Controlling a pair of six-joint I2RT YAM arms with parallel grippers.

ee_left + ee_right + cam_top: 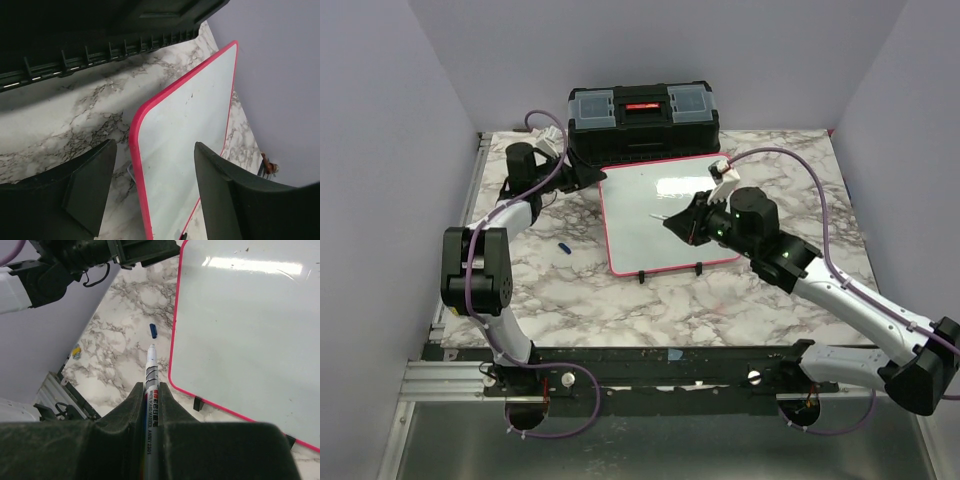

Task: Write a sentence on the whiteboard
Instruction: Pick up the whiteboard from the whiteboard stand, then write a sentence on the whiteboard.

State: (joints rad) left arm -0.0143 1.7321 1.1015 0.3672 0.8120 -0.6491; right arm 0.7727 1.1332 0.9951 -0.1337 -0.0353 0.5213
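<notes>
1 whiteboard (665,215), far centre of your table (770,300) | 1 marker (151,375) clamped in your right gripper (677,222) above it | 1 blue cap (563,247) to its left | left gripper (155,147) spread at its far-left corner | 1 toolbox (642,120) behind, lid down

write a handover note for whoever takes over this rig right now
Left gripper: open, fingers on either side of the whiteboard at its far left corner, not closed on it.
Right gripper: shut on the marker, tip bare, held over the board.
The blue cap lies on the table left of the board; the toolbox sits behind it.
Done: marker uncapped and in hand.
Left: all the writing; no words show on the board.
</notes>
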